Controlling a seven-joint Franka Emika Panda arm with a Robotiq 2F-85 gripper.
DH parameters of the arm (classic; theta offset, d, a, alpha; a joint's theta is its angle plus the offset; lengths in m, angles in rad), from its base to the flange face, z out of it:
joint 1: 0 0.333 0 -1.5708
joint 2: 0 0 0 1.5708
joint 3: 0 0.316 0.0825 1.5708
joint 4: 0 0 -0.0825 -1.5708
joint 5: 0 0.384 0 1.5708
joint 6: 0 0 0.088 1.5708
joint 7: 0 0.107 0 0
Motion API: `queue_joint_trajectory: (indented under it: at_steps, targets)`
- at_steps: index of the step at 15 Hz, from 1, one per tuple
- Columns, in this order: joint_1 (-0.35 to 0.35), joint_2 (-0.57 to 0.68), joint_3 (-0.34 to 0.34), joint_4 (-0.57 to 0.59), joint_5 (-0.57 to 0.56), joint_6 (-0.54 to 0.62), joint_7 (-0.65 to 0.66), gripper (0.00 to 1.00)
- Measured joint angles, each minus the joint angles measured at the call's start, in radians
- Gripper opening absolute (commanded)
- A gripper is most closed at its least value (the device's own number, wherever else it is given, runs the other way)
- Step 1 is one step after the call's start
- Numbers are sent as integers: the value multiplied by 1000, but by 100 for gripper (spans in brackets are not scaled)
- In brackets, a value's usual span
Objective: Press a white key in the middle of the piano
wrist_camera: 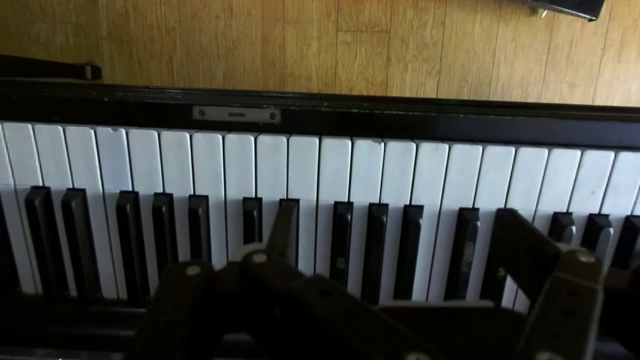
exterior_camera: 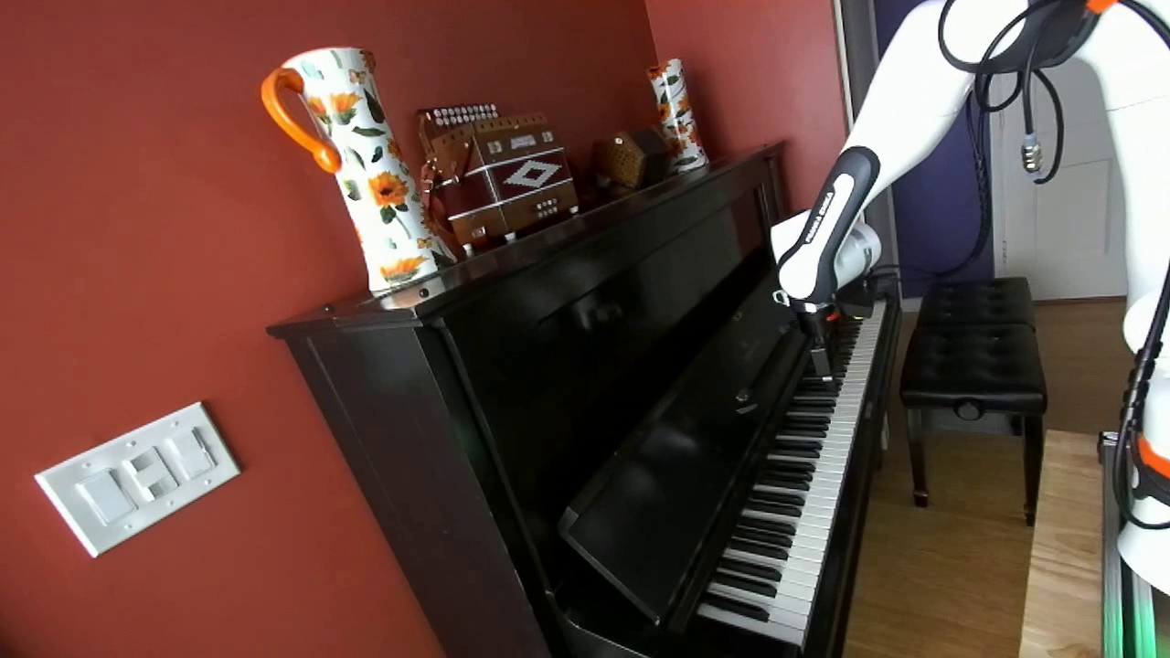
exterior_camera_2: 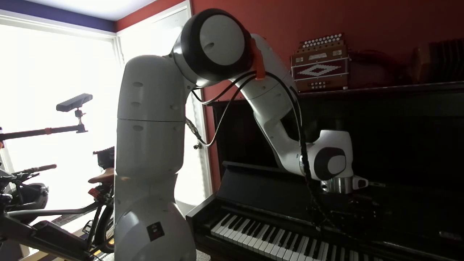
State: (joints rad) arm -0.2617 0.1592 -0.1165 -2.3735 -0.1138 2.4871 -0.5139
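The glossy black upright piano (exterior_camera: 585,366) stands against the red wall with its row of white keys (exterior_camera: 813,530) exposed. The piano (exterior_camera_2: 384,127) and its keys (exterior_camera_2: 261,244) also show in an exterior view, partly dark. In the wrist view the white keys (wrist_camera: 334,172) run across the picture, with black keys (wrist_camera: 377,250) below them. My gripper (wrist_camera: 396,210) is open and empty there, its two fingertips spread wide over the black-key area. In an exterior view the gripper (exterior_camera: 824,373) points down above the keys. Whether a fingertip touches a key cannot be told.
A flowered pitcher (exterior_camera: 375,174), an accordion (exterior_camera: 516,183) and a flowered vase (exterior_camera: 678,114) stand on the piano top. The sloped lid (exterior_camera: 676,457) rises behind the keys. A black padded bench (exterior_camera: 973,361) stands in front. A wooden tabletop (exterior_camera: 1065,539) is near the arm's base.
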Motion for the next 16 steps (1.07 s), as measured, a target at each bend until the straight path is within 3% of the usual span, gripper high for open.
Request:
queue_joint_trajectory:
  at_steps: [8, 16]
  targets:
    - [24, -220, -10, -80, -83, -71, 69, 100]
    - [60, -403, -10, -122, -105, -236, 131, 100]
